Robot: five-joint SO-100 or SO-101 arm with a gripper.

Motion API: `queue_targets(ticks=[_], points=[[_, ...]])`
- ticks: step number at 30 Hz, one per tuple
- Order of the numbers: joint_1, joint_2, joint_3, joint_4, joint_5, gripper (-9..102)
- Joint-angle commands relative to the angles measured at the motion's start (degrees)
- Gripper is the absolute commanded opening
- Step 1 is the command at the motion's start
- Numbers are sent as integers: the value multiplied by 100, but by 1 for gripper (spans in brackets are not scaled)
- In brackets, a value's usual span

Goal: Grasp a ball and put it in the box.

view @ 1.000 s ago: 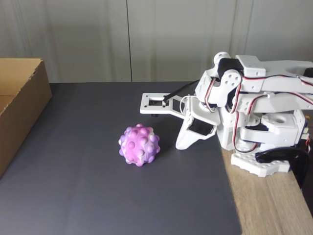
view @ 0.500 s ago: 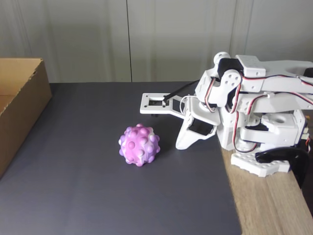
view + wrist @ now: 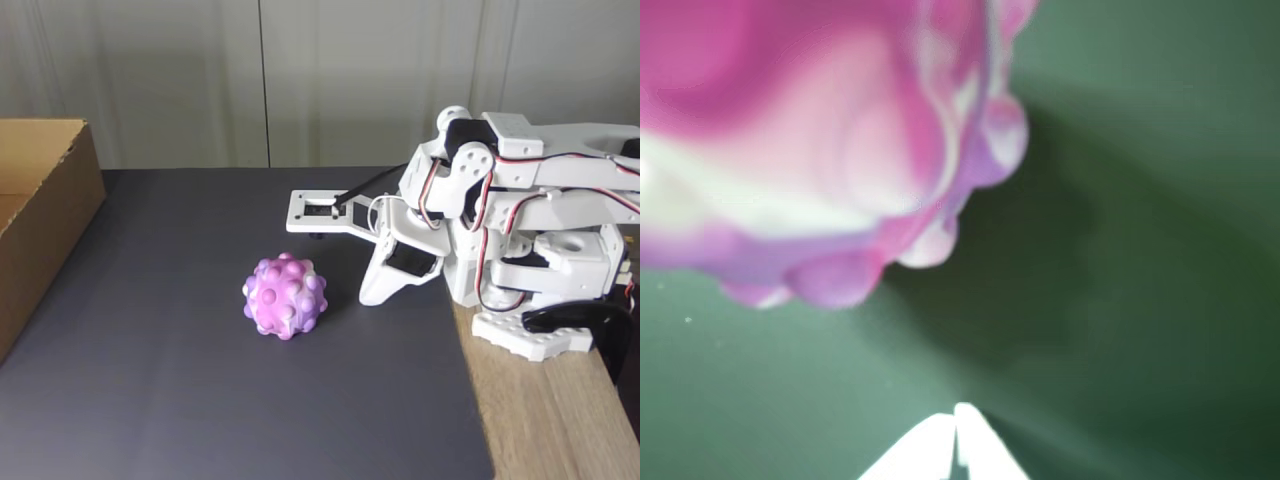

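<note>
The ball (image 3: 285,296), bumpy and mottled purple, pink and white, rests on the dark mat near its middle. In the wrist view the ball (image 3: 820,150) looms close and blurred at the upper left. My gripper (image 3: 369,297) points nearly level over the mat just right of the ball, apart from it. Its white fingertips meet at the bottom of the wrist view, so the gripper (image 3: 956,440) is shut with nothing in it. The brown cardboard box (image 3: 45,215) stands at the left edge of the fixed view, open at the top.
The white arm base (image 3: 540,270) sits folded at the right, on the seam between the dark mat (image 3: 200,400) and a wooden tabletop (image 3: 560,420). A pale panelled wall runs behind.
</note>
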Motion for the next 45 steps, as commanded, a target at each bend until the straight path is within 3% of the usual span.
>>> queue_targets(ticks=[1,45], points=[[-44,0,26,105,-44,0],[211,0,26,105,-53,1]])
